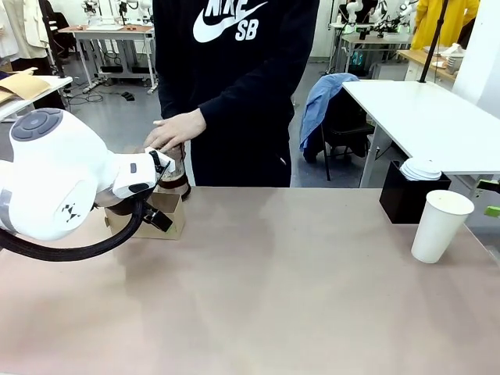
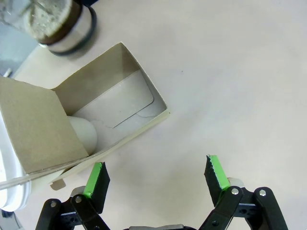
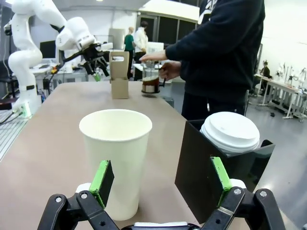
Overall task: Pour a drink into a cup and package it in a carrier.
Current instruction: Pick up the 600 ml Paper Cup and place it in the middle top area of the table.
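Note:
The brown cardboard carrier (image 1: 168,219) stands at the table's far left, its handle tab upright (image 3: 119,61). My left gripper (image 2: 156,175) hangs open just above the carrier (image 2: 115,100), beside an open pocket. Behind the carrier stands the glass jug (image 1: 175,178) holding the dark drink (image 3: 150,87), with a person's hand (image 1: 175,129) on its lid. A white paper cup (image 1: 441,225) stands at the right, lidless and open-topped. My right gripper (image 3: 160,179) is open close to the right of the cup (image 3: 115,158), which sits just ahead of its left finger.
A black box (image 1: 408,197) holding a stack of white lids (image 3: 230,132) stands next to the cup, at the far right. The person stands at the far edge behind the jug. A white rounded shape (image 2: 85,135) shows under the carrier's flap; I cannot tell what it is.

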Controlling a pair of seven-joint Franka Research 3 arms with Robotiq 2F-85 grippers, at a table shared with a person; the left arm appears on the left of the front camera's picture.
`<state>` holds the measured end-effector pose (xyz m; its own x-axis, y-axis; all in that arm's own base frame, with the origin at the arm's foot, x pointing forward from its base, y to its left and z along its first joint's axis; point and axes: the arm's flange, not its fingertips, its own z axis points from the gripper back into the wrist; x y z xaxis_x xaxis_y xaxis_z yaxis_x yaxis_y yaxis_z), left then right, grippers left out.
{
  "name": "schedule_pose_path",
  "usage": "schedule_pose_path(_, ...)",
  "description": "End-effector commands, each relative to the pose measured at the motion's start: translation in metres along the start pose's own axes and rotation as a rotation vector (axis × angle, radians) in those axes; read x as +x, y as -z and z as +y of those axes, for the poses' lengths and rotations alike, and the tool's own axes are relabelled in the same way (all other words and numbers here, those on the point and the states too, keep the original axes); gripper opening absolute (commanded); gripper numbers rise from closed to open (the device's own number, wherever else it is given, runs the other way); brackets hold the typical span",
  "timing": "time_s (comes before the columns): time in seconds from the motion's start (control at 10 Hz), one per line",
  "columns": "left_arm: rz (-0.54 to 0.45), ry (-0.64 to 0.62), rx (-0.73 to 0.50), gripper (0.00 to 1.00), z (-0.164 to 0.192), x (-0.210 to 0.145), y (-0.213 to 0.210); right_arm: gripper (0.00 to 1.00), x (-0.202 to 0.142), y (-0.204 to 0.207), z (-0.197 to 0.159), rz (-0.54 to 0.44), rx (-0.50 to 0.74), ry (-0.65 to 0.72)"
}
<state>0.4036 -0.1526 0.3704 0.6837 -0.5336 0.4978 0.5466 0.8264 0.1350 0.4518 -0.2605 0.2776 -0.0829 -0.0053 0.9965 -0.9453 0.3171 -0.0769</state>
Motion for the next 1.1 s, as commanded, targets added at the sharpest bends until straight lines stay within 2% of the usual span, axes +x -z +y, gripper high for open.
schedule_pose_path(0.0, 0.000, -0.002, -0.001, 1.00, 0.000, 0.000, 0.000, 1.00, -0.012, 0.012, 0.000, 0.025, -0.018, 0.028)
schedule_pose_path(0.5, 0.000, -0.002, -0.001, 1.00, 0.000, 0.000, 0.000, 1.00, -0.023, 0.027, 0.004, 0.085, 0.012, 0.063)
schedule_pose_path(1.0, 0.000, -0.002, -0.001, 1.00, 0.000, 0.000, 0.000, 1.00, -0.036, 0.035, 0.013, 0.074, 0.084, 0.098)
